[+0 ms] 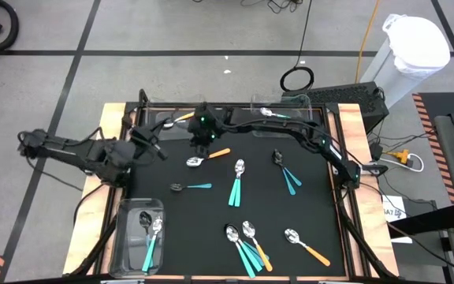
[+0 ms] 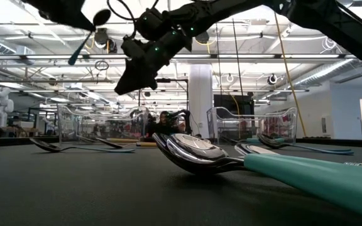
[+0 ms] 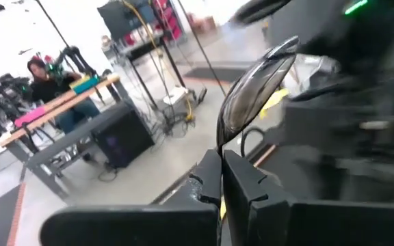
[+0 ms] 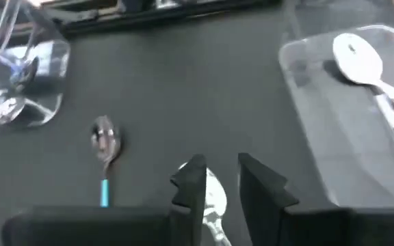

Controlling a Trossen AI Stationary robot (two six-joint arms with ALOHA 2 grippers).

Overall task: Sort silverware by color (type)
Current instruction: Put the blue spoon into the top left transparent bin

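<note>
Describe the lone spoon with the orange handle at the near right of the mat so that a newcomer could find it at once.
Start at the black mat and go to its near right corner, the side away from the clear bin. There lies the orange-handled spoon, bowl pointing toward the mat's middle. It lies alone, whereas the other orange handle nearby sits bunched with teal ones.

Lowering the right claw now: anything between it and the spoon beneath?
Nothing visible. The right claw hangs open directly over the spoon. The left claw, gripping a second spoon, is off to the side.
</note>
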